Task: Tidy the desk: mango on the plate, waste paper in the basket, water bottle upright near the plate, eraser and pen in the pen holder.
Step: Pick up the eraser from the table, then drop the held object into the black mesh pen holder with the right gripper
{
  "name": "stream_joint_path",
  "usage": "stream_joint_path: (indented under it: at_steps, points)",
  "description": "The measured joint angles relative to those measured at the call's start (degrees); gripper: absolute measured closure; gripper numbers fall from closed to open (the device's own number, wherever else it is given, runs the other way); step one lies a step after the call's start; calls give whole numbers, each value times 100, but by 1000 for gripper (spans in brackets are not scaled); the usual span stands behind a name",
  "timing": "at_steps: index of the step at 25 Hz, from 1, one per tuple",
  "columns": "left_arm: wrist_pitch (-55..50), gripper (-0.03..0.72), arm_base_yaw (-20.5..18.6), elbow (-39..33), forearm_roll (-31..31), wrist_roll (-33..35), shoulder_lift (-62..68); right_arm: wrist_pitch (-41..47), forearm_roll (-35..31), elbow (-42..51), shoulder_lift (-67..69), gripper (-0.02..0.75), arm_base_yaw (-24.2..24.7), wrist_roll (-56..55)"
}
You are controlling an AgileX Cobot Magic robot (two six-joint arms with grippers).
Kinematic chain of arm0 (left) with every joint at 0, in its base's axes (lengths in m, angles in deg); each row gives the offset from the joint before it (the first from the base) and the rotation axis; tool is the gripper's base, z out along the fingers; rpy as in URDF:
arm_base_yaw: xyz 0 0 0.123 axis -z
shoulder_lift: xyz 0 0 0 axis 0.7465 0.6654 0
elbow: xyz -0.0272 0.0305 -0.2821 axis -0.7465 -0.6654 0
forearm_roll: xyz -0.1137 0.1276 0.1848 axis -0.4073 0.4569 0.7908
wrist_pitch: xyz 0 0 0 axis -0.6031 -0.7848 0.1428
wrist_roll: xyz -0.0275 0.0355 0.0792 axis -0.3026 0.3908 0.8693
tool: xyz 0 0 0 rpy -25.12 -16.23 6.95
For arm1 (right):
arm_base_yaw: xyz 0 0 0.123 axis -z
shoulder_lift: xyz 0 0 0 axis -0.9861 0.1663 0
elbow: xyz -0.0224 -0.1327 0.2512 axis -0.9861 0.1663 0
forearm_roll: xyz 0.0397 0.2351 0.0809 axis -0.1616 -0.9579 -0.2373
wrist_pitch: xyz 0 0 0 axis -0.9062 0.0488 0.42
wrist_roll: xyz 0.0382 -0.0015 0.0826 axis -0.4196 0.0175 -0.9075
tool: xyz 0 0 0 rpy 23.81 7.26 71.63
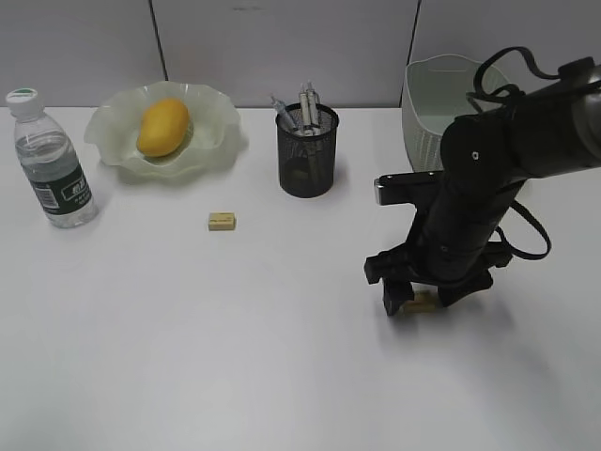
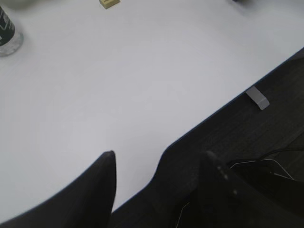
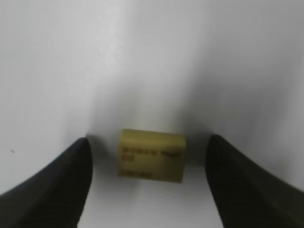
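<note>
Water bottle [image 2: 7,33]: cut off by the left wrist view's top-left corner; only its base and label edge show. Second eraser [image 1: 421,302], right of the pen holder [image 1: 307,155]: largely covered by the right arm in the exterior view; its print is blurred in the right wrist view. Basket [image 1: 432,94]: partly masked by the same arm.

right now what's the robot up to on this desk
The right claw stands open on the white desk, its fingers either side of a small yellow block eraser, not yet gripping. A second yellow eraser lies near the black mesh pen holder. The yellow-orange mango sits on the ruffled green plate.
</note>
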Motion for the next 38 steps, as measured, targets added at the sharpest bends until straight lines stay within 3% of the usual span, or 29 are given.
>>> stream_joint_path:
  at_steps: [5, 14, 20, 27, 38]
  points:
    - [0, 268, 0, 0, 0, 0, 0, -33, 7, -48, 61, 172, 0, 0]
    - [0, 270, 0, 0, 0, 0, 0, 91, 7, -48, 68, 403, 0, -6]
    - [0, 271, 0, 0, 0, 0, 0, 642, 7, -291, 100, 417, 0, -6]
    - [0, 271, 0, 0, 0, 0, 0, 1339, 17, -1558, 100, 418, 0, 88]
    - [0, 272, 0, 0, 0, 0, 0, 1329, 131, -4310, 197, 419, 0, 108]
